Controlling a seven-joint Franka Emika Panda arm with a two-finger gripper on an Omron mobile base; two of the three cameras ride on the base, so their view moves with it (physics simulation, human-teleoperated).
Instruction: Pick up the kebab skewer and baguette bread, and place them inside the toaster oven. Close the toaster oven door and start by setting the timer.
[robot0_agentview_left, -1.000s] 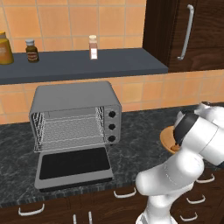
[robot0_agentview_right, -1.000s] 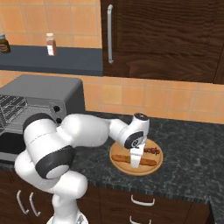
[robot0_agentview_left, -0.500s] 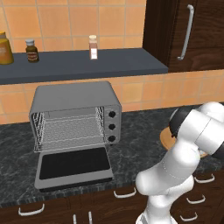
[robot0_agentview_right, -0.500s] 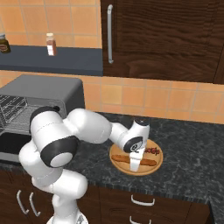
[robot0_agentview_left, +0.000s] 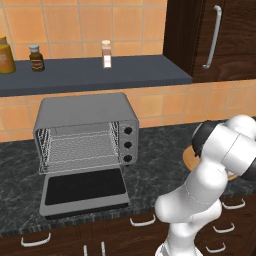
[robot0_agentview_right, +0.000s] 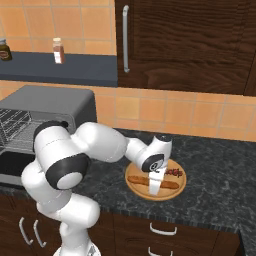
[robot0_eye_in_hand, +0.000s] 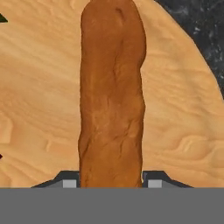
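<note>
Left base view: the oven (robot0_agentview_left: 85, 132) stands toward the counter's (robot0_agentview_left: 155, 167) back left, its door (robot0_agentview_left: 84, 191) dropped flat and reaching nearly to the front edge. The wire rack inside is bare. Open dark stone lies between the oven's knob side and the plate (robot0_agentview_left: 192, 157), whose rim peeks out behind the white arm near the counter's right end. A shelf (robot0_agentview_left: 95, 75) above carries three jars, well clear of the oven top.

Right base view: the plate (robot0_agentview_right: 156, 192) sits close to the counter's front edge, with free stone to its right and behind it toward the tiled wall. The baguette (robot0_agentview_right: 172, 184) lies across the plate, roughly parallel to the front edge. The skewer (robot0_agentview_right: 174, 172) lies just behind it, near the plate's back right rim. The gripper (robot0_agentview_right: 155, 190) points down over the baguette's middle, at or just above it. The oven (robot0_agentview_right: 40, 112) stands well apart to the left.

Hand view: the baguette (robot0_eye_in_hand: 112, 96) runs straight up the middle, its middle between the two fingertips (robot0_eye_in_hand: 68, 181), which stand spread on either side. The plate's (robot0_eye_in_hand: 39, 96) edge curves past at upper right, the counter (robot0_eye_in_hand: 205, 26) beyond it.
</note>
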